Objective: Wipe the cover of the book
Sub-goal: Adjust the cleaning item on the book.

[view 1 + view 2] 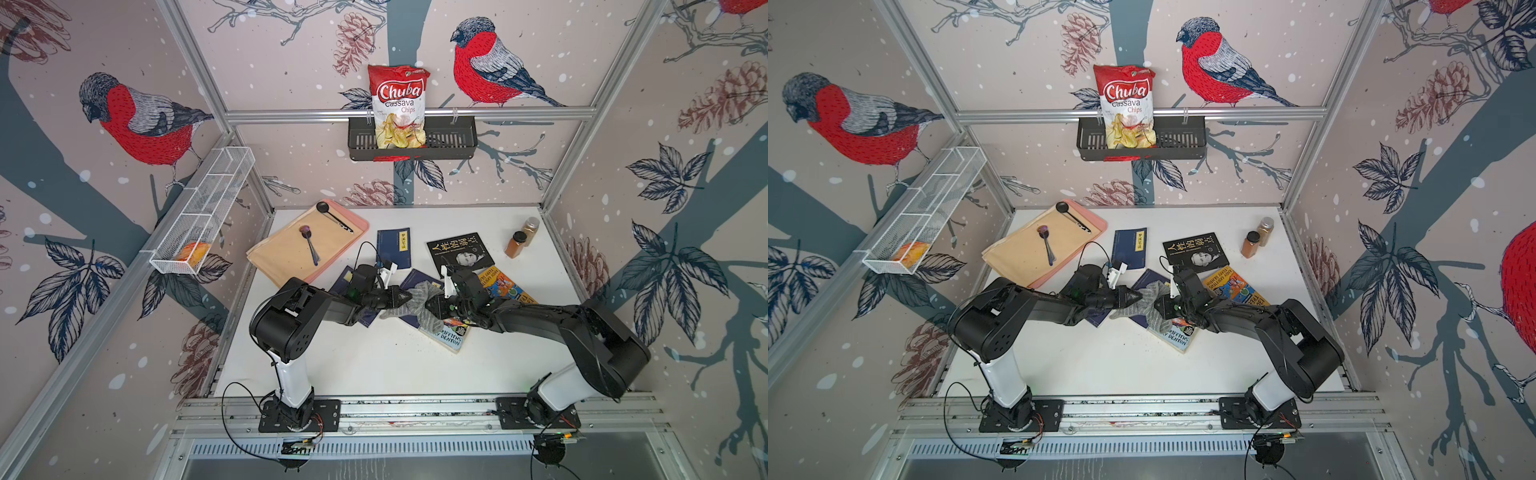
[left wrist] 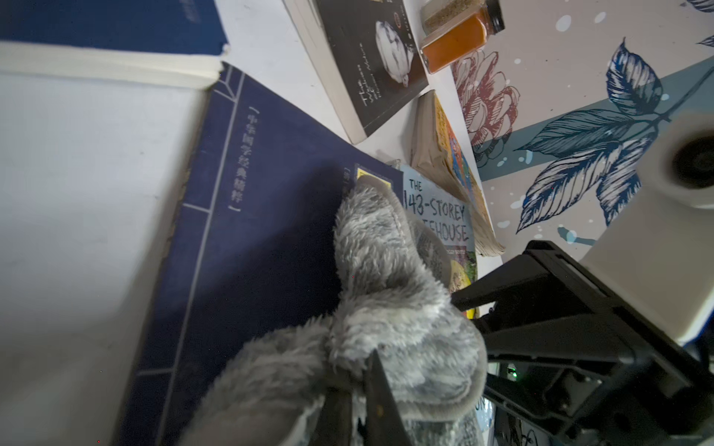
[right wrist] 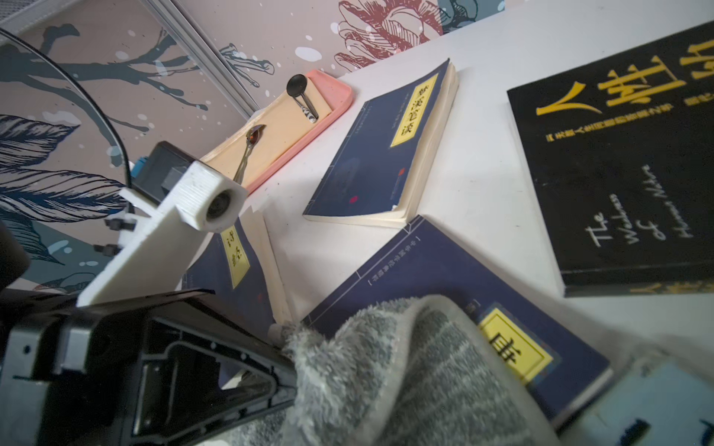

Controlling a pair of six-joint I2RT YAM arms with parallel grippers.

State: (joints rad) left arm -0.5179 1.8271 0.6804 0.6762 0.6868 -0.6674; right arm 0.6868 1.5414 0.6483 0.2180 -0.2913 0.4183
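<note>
White tabletop (image 1: pixel 374 365), centre frame: your left gripper (image 2: pixel 357 380) pinches the fluffy grey cloth (image 2: pixel 386 309) tight; whether your right gripper (image 1: pixel 433 305) grips its other end cannot be told. Beneath lies the navy blue paperback book (image 2: pixel 270 231). Press flat, sweep slowly along the cover.

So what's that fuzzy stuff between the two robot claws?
A gray fluffy cloth, bunched over the navy book. The left gripper pinches one end; the right gripper is at the other side. Both top views show it.
</note>
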